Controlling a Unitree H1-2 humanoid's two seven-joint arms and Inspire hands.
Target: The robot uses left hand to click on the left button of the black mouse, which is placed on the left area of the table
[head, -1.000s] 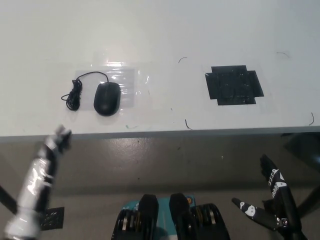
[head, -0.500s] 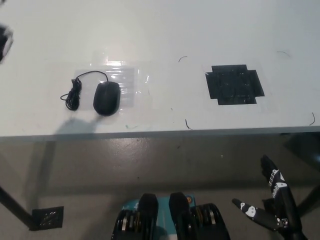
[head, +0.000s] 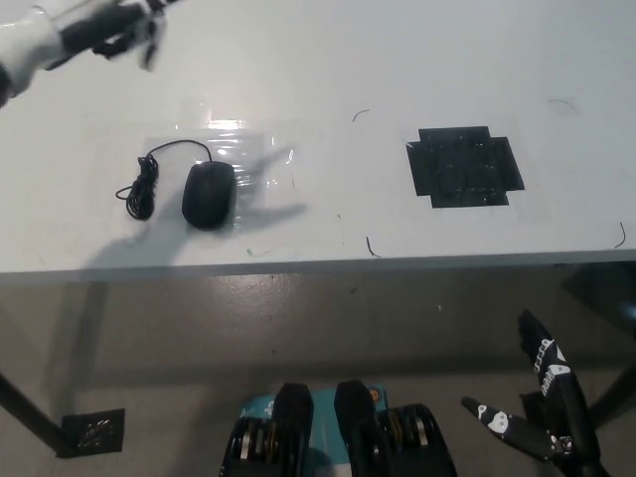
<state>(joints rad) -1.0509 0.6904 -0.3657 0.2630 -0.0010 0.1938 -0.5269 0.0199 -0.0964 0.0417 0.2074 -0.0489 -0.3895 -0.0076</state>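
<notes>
Mouse (head: 209, 195), no legible label, on table (head: 328, 60); left hand (head: 124, 28) blurred above, grip unclear; right hand (head: 542, 397) low, fingers spread.

mouse (head: 209, 195): black, smooth oval, lying flat, front end pointing away from the table's near edge | place: left part of the white table (head: 328, 60), on a clear shiny sheet (head: 260, 159) | cord (head: 147, 179): thin, black, bunched in loops just left of it

On the white table (head: 328, 60) you see a black cross-shaped tape patch (head: 464, 167) toward the right side, under a clear film. A clear plastic sheet (head: 253, 159) lies on the left part. Below the table edge, you see grey floor (head: 298, 328) with a small dark floor plate (head: 91, 432) at lower left.
</notes>
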